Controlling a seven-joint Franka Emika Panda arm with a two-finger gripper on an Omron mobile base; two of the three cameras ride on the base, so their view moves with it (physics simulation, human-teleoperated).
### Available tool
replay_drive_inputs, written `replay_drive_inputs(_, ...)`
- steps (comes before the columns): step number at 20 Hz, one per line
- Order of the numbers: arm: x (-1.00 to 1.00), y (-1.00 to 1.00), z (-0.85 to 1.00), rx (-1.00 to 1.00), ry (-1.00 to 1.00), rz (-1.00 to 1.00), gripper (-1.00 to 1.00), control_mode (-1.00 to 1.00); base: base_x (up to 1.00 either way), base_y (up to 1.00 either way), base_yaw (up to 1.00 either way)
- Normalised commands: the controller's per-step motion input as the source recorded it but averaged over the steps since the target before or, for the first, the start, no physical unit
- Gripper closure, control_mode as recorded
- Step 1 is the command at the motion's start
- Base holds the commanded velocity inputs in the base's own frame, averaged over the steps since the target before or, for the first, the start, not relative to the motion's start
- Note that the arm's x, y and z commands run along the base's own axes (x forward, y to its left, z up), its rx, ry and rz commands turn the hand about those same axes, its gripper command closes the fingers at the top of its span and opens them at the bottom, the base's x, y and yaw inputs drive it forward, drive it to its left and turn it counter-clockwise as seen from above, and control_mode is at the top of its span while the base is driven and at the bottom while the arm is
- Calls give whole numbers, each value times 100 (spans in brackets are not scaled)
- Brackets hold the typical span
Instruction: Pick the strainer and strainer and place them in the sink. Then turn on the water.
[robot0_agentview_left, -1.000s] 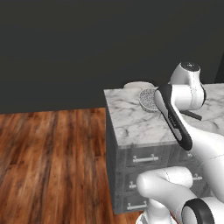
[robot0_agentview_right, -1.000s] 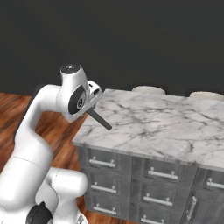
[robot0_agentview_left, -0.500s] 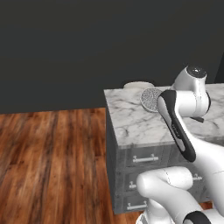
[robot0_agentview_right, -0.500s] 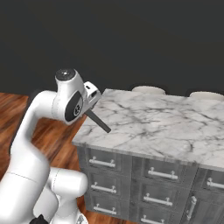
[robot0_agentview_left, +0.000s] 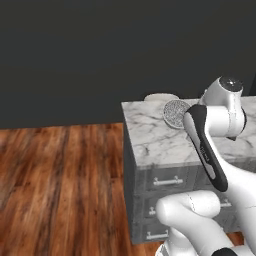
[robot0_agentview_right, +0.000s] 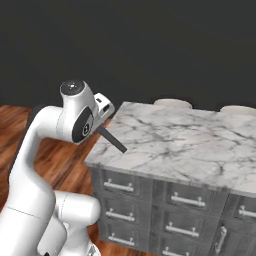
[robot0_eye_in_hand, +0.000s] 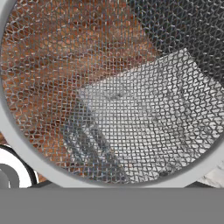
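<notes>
Carrying stage of the first placement. The strainer (robot0_agentview_left: 176, 113), the shallower one with the long black handle (robot0_agentview_right: 112, 139), is held up in the air at the end of my arm, above the near left corner of the marble counter (robot0_agentview_right: 190, 145). In the left base view its round mesh disc stands on edge just beside the arm's forearm. In the right base view the black handle slants down from the wrist over the counter's left edge. In the hand view the mesh (robot0_eye_in_hand: 109, 92) sits right against the lens, and through it I make out the wood floor (robot0_agentview_left: 60, 185) and the counter's corner with its grey drawers (robot0_agentview_right: 150, 192).

I cannot see the claw's fingers in any view. I judge that it is clamped on the strainer, since the strainer hangs at the wrist with nothing under it, but I cannot tell from the pictures.

I judge that one strainer is in transit and nothing has yet been placed. The next move calls for driving or swinging toward the sink, which I have not located, then lowering the strainer into the basin before letting go. Two pale round shapes (robot0_agentview_right: 172, 103) sit beyond the counter's far edge; I cannot identify them.
</notes>
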Motion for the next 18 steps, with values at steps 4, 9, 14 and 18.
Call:
replay_drive_inputs(4, 0, 0, 0, 0, 0, 0, 100, 100, -69, 26, 18)
replay_drive_inputs(9, 0, 0, 0, 0, 0, 0, 100, 100, -99, 56, 33)
replay_drive_inputs(14, 0, 0, 0, 0, 0, 0, 100, 100, -73, 80, 51)
replay_drive_inputs(18, 0, 0, 0, 0, 0, 0, 100, 100, -1, 56, 85)
